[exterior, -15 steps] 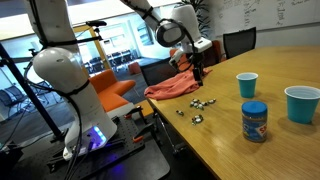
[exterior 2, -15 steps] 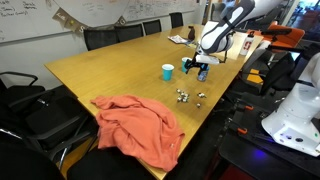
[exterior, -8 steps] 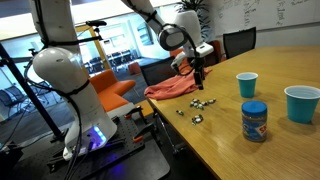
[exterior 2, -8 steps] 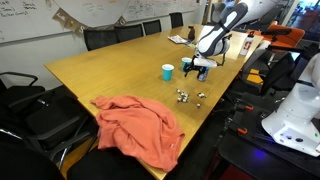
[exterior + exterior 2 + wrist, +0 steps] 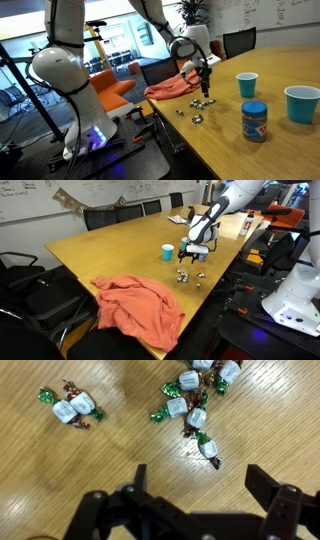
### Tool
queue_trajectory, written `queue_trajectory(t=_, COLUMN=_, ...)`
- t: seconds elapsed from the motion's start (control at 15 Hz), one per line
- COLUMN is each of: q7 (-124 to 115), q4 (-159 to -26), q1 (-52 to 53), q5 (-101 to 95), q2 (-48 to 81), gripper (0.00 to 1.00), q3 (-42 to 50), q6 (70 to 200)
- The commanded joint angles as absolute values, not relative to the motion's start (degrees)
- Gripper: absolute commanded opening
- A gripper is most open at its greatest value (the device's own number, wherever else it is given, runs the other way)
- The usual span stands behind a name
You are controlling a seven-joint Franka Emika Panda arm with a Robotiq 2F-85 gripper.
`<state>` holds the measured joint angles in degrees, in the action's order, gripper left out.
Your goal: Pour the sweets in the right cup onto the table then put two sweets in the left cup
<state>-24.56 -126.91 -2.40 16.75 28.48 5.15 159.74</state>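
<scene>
Far left on the wooden surface [image 5: 280, 150], an orange-pink cloth [image 5: 168, 89] lies bunched at the edge. Just right of it my claw [image 5: 205, 92] hangs fingers-down, low over the wood, jaws spread wide and holding nothing. The sweets [image 5: 198, 104] lie scattered on the wood beneath and in front of it. Further right stands the left cup [image 5: 247, 85], teal and upright, well apart from the sweets. Next comes a blue lidded jar [image 5: 254, 122] with a label, and at the far right the right cup [image 5: 301, 104], teal, wider and also upright. I cannot tell what is inside either cup.

In my wrist view a small clump of sweets [image 5: 72, 407] sits at upper left, in white wrappers with green and brown twisted ends. After a stretch of bare wood there is a tighter cluster at upper right, with one sweet apart just below it. My dark fingers [image 5: 136, 482] come in from the bottom edge, wide apart, touching no sweet.

In an exterior view the cloth [image 5: 140, 307] is lower left, the left cup [image 5: 167, 252] stands mid-surface, and my claw [image 5: 192, 255] is just right of it, near the sweets [image 5: 188, 276]
</scene>
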Motion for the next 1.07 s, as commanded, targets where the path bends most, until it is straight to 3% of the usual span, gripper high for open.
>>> queue_trajectory(t=0.0, q7=-23.98, q4=-123.42, q1=-1.63, q5=16.36, q2=32.62, gripper=1.00, q3=5.15, q6=159.96)
queue_trajectory(t=0.67, q7=-27.38, q4=-116.03, q1=2.67, q5=15.61, q2=41.62, gripper=1.00, q3=7.60, q6=160.38)
queue_trajectory(t=0.73, q7=-27.52, q4=-115.37, q1=3.07, q5=15.56, q2=42.30, gripper=0.77, q3=7.90, q6=160.36)
queue_trajectory(t=0.87, q7=-27.71, q4=-114.50, q1=4.22, q5=15.23, q2=43.28, gripper=0.68, q3=8.82, q6=160.47)
queue_trajectory(t=1.0, q7=-27.81, q4=-113.75, q1=5.09, q5=14.99, q2=44.08, gripper=0.52, q3=9.54, q6=160.44)
